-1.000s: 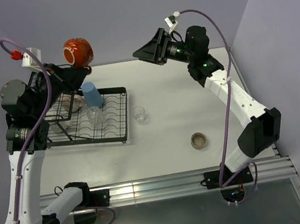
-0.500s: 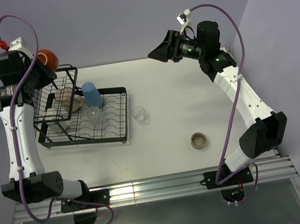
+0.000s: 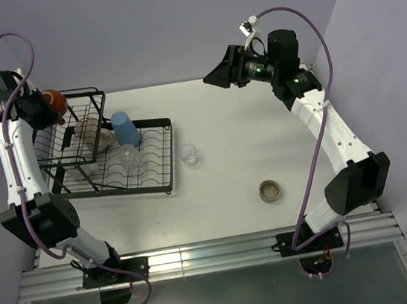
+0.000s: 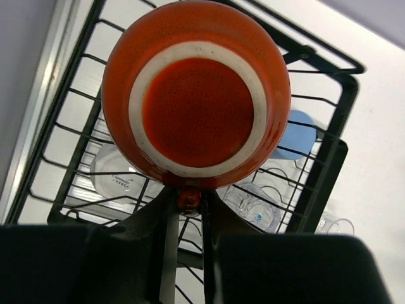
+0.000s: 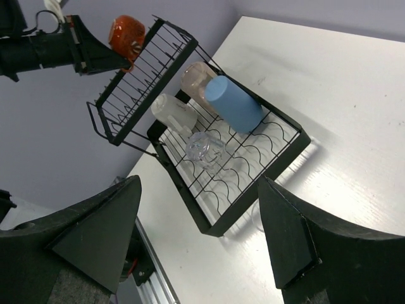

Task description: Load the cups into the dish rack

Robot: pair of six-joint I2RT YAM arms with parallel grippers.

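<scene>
My left gripper [image 3: 44, 109] [image 4: 188, 204] is shut on the handle of the dark brown-orange cup [image 3: 55, 101] [image 4: 196, 95]. It holds the cup above the far left corner of the black dish rack [image 3: 156, 182] [image 4: 342, 158] [image 5: 253, 199], with the base toward the wrist camera. In the rack lie the blue tumbler [image 3: 125, 128] [image 5: 234, 102], the pinkish mug [image 3: 89, 129] [image 5: 196, 76], the cream mug [image 5: 172, 113] and a clear glass [image 3: 129, 156] [image 5: 205, 149]. A second clear glass [image 3: 188, 155] and the low brownish cup [image 3: 269, 190] stand on the table. My right gripper [image 3: 216, 77] [image 5: 199, 183] is open and empty, high over the far table.
The white table [image 3: 233, 148] ends at an aluminium rail [image 3: 217, 251] at the near side. Purple walls close in behind and on both sides. The taller basket section [image 3: 81, 130] stands at the rack's left end.
My left arm has swung left and down with the brown-orange cup, from over the rack's back to its far left corner. My right gripper shifted slightly right, still open.
</scene>
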